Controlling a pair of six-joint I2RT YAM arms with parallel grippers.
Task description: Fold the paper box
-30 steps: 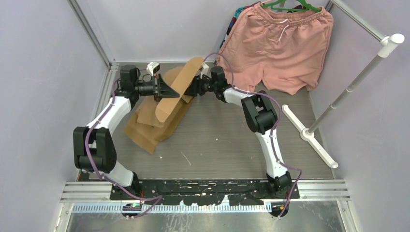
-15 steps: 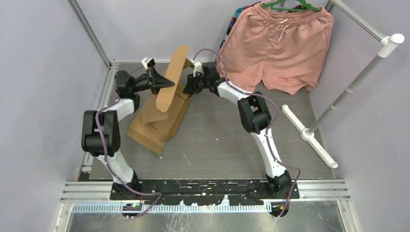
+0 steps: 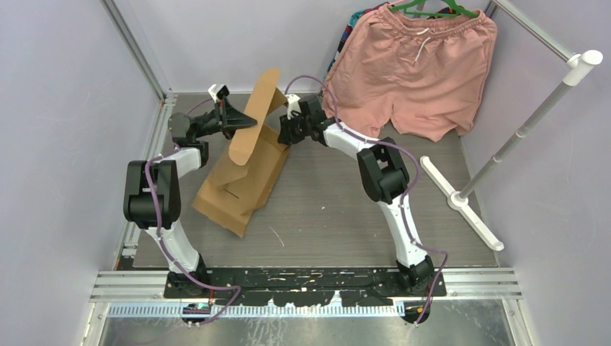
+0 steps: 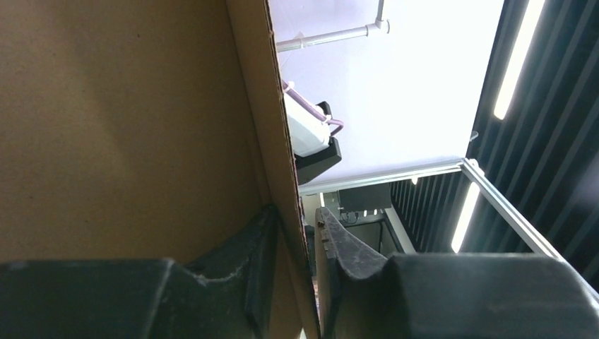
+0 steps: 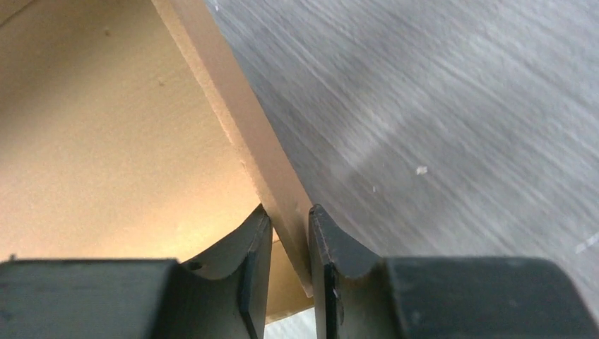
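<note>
Shifted slightly, the paper box [image 3: 241, 173] is clamped by left hand [image 4: 297, 236] and right hand [image 5: 288, 229], clear only in wrist views.

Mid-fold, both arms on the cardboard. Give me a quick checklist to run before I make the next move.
1. Grip of left jaws on paper box flap: ok, cardboard sits between them.
2. Grip of right jaws on box edge: ok.
3. Box's near corner on table: cannot tell.
4. Clearance from pink shorts: ok, hanging apart.
5. Fold squareness: cannot tell.
</note>
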